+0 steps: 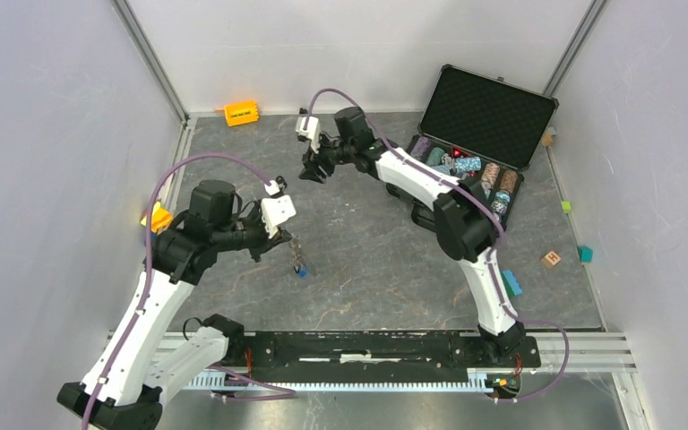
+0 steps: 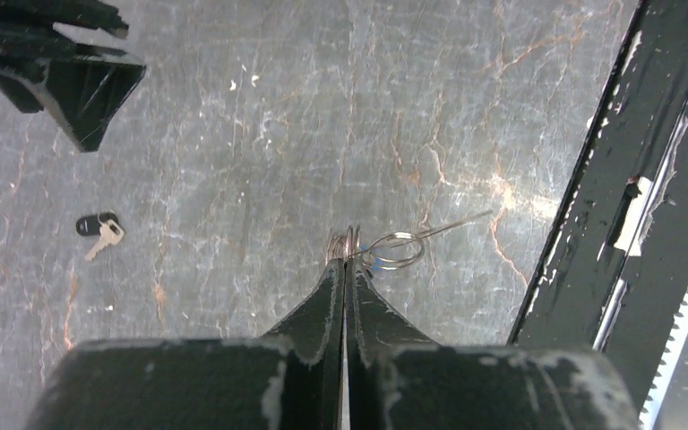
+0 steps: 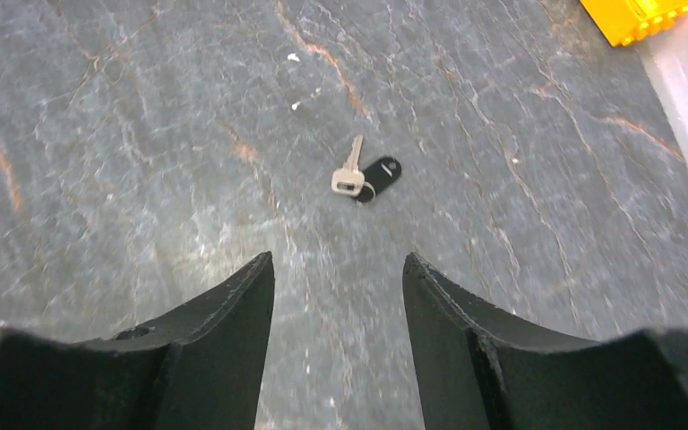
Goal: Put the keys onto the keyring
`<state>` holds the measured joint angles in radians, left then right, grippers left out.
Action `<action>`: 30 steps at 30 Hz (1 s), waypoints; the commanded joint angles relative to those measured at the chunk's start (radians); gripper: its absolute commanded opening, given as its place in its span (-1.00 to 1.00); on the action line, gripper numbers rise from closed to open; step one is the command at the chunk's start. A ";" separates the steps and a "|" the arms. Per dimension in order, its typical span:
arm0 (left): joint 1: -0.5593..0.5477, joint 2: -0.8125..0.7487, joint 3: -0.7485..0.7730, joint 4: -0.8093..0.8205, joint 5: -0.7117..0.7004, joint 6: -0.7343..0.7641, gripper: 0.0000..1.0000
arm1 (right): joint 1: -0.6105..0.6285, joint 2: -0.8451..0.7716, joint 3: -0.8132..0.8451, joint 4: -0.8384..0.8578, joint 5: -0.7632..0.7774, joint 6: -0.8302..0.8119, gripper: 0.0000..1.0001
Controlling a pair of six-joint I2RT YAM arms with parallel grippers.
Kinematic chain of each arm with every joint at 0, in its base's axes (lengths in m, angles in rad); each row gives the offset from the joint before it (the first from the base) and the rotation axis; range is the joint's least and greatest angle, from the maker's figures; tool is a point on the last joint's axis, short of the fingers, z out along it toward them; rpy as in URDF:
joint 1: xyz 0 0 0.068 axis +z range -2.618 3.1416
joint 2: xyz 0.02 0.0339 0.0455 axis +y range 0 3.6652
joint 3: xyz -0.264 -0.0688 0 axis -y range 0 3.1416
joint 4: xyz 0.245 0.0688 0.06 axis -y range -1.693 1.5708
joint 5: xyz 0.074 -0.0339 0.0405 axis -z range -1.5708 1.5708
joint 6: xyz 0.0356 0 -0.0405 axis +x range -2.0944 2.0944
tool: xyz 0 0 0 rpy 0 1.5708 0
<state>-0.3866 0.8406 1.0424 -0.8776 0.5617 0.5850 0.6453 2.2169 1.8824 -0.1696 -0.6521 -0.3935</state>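
Keyring [image 2: 422,252] first: you have the thin wire loop pinched in your left gripper [image 2: 345,262], jaws closed hard on its edge, so it juts past the fingertips above the grey table [image 1: 376,260]. A small blue piece [image 2: 374,264] clings to the ring well away from the tips. In the overhead view it dangles under the gripper, too small to say more. Take the open black case [image 1: 488,103] with its poker chips [image 1: 485,172] as your mark: the left gripper hangs well apart from it, off to its left and nearer the arm bases. Your right gripper [image 3: 337,264] hovers nearer the case, also to its left, jaws standing apart with nothing between them. Just ahead of those fingers, the silver key with a black tag [image 3: 358,176] lies flat on the table, touching neither gripper. The orange block [image 1: 241,113] sits farther left of the case, by the back wall.
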 commanded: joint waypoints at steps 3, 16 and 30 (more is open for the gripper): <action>0.018 -0.005 0.053 -0.035 -0.023 0.015 -0.96 | 0.052 0.186 0.250 0.030 0.028 0.087 0.19; 0.019 -0.009 0.062 -0.012 0.081 -0.028 -0.95 | 0.060 0.385 0.343 0.228 0.135 0.375 0.11; 0.019 -0.002 0.056 -0.015 0.105 -0.048 -0.96 | 0.071 0.503 0.438 0.352 0.241 0.599 -0.09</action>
<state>-0.3725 0.8433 1.0637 -0.9176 0.6319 0.5774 0.7086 2.6980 2.2566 0.1215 -0.4622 0.1303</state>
